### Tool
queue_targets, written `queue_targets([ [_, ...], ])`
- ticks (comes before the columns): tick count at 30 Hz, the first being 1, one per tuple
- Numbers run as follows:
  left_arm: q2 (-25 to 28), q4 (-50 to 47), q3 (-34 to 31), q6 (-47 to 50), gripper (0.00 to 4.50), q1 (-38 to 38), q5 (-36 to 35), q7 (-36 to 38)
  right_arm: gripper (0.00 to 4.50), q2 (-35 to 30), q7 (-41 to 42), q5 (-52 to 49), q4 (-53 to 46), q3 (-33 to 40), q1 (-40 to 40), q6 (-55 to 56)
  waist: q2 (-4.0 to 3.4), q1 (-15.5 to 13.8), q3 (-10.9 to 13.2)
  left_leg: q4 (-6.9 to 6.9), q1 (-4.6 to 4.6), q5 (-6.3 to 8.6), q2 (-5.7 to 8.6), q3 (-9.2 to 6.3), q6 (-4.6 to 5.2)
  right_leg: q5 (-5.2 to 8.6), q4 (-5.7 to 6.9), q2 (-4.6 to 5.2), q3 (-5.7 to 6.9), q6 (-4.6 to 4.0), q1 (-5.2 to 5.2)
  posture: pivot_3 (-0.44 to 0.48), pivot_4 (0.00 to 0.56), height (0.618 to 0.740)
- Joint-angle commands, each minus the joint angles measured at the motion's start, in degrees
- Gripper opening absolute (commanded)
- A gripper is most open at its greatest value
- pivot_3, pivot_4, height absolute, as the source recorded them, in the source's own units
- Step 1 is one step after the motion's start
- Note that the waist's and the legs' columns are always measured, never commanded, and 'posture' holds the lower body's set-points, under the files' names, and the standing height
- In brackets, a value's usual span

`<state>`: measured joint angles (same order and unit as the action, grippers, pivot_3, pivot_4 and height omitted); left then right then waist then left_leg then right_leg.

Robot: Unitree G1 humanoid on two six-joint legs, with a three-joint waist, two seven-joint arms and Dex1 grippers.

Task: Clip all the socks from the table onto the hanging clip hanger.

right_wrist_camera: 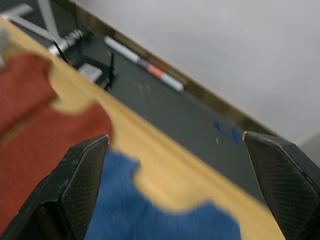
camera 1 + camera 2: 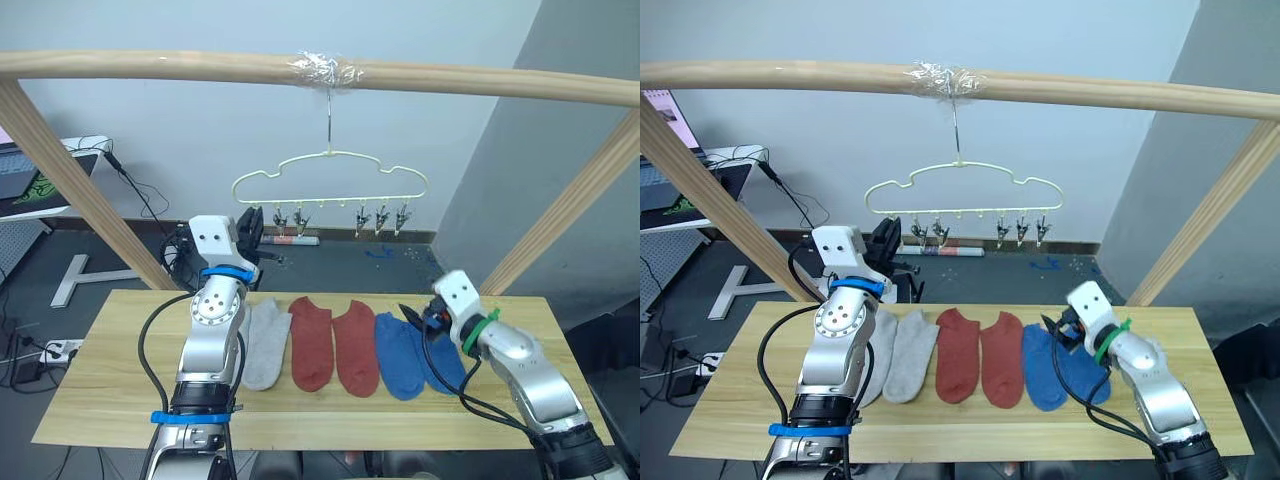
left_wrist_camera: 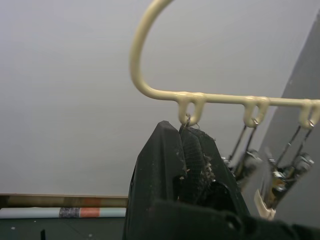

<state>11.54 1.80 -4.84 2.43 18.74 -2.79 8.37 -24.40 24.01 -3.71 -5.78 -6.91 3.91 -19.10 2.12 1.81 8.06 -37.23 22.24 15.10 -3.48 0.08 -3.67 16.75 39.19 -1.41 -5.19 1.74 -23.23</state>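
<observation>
Light wood table (image 2: 100,390), flat row of socks (image 2: 345,345) (grey, rust, blue), left gripper (image 3: 187,137) pinched together at pale yellow clip hanger (image 2: 330,180), right gripper (image 1: 175,150) spread wide.

Even, soft daylight-like light is filling the room — my head views are showing everything sharp, with only faint shadows lying under the socks (image 2: 312,342) on the table (image 2: 100,380). Tape on the wooden bar (image 2: 150,66) is catching a small white glare. My right wrist view is blurring the near cloth and wood. My left wrist view is smearing the clips (image 3: 280,175) — the clip hanger (image 3: 150,75) wire is staying crisper.
</observation>
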Motion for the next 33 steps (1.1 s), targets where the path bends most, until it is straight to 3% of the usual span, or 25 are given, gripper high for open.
queue_targets([
  [1, 1.04, -4.09, -0.66, 1.06, 0.0, -0.35, -0.65, 0.69, 4.5, 1.9, -4.27, 0.7, 5.7, 3.73, 0.76, 1.77, 0.02, 0.02, 0.2, 0.0, -0.03, 0.0, -0.01, 0.0, 0.0, -0.01, 0.03, -0.03, -0.01, -0.01, 0.0, 0.005, 0.175, 0.7],
  [11, 2.84, -7.32, -1.08, 4.48, 0.0, -2.34, -1.47, 2.4, 4.5, 6.96, -5.66, -0.76, 19.14, 6.86, 5.61, 3.12, -0.31, 0.03, 2.46, -0.59, -0.09, 0.01, -0.03, 0.02, 0.01, 0.0, 0.63, -0.1, -0.13, 0.0, 0.0, 0.016, 0.216, 0.7],
  [21, 3.85, -7.16, -1.72, 4.89, 0.0, -2.85, -1.77, 2.83, 4.5, 9.34, -6.89, -0.81, 24.23, 7.86, 7.19, 1.35, -0.41, 0.07, 3.18, -0.72, -0.11, 0.01, -0.04, 0.03, 0.01, 0.1, 0.76, -0.13, -0.17, 0.2, 0.0, 0.03, 0.219, 0.7],
  [23, 4.22, -6.39, -2.04, 4.42, 0.0, -2.95, -1.92, 3.04, 3.96, 9.53, -7.14, -0.91, 24.91, 8.14, 7.23, 0.95, -0.39, 0.07, 3.22, -0.72, -0.11, 0.01, -0.05, 0.04, 0.01, 0.09, 0.75, -0.13, -0.19, 0.2, 0.0, 0.03, 0.219, 0.7],
  [33, 5.56, -5.66, -3.34, 5.34, 0.0, -3.28, -4.37, 4.97, 0.35, 9.36, -5.08, -0.91, 22.78, 7.69, 6.29, 2.3, -0.4, 0.16, 3.26, -0.71, -0.12, 0.01, -0.06, 0.04, 0.01, 0.14, 0.75, -0.13, -0.18, 0.27, 0.0, 0.031, 0.216, 0.7],
])
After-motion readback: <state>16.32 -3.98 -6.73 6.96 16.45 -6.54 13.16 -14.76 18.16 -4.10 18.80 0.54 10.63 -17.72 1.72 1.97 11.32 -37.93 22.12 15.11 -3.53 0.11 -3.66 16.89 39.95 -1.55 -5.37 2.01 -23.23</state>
